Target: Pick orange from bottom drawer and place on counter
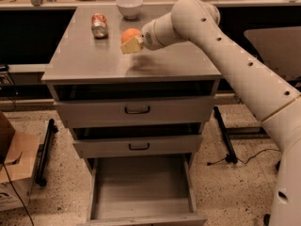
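The orange (129, 33) is by my gripper (131, 42) at the middle of the grey counter (84, 60); a shadow lies on the counter below it. The gripper is opening at the orange, its pale fingers (132, 45) showing in front of the fruit. My white arm reaches in from the right. The bottom drawer (141, 187) is pulled out at the foot of the cabinet, its grey floor bare.
A red-and-silver can (99, 25) lies at the counter's back left and a white bowl (129, 6) stands at the back. Two shut drawer fronts with black handles (137, 110) sit above the open drawer. A cardboard box (14, 171) stands on the floor at left.
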Robot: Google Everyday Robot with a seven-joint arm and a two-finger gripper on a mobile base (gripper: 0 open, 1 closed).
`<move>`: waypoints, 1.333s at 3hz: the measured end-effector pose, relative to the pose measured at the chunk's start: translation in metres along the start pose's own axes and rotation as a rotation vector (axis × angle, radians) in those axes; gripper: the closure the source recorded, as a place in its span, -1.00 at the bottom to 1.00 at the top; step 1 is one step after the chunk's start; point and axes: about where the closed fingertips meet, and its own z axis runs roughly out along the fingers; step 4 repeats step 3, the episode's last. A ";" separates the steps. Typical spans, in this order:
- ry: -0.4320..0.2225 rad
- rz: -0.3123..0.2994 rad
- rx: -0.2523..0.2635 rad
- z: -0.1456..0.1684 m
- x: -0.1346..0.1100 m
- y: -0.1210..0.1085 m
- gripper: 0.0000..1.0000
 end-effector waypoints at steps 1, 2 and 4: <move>0.000 0.000 0.000 0.000 0.000 0.000 -0.75; 0.000 0.000 0.000 0.000 0.000 0.000 -1.00; 0.000 0.000 0.000 0.000 0.000 0.000 -1.00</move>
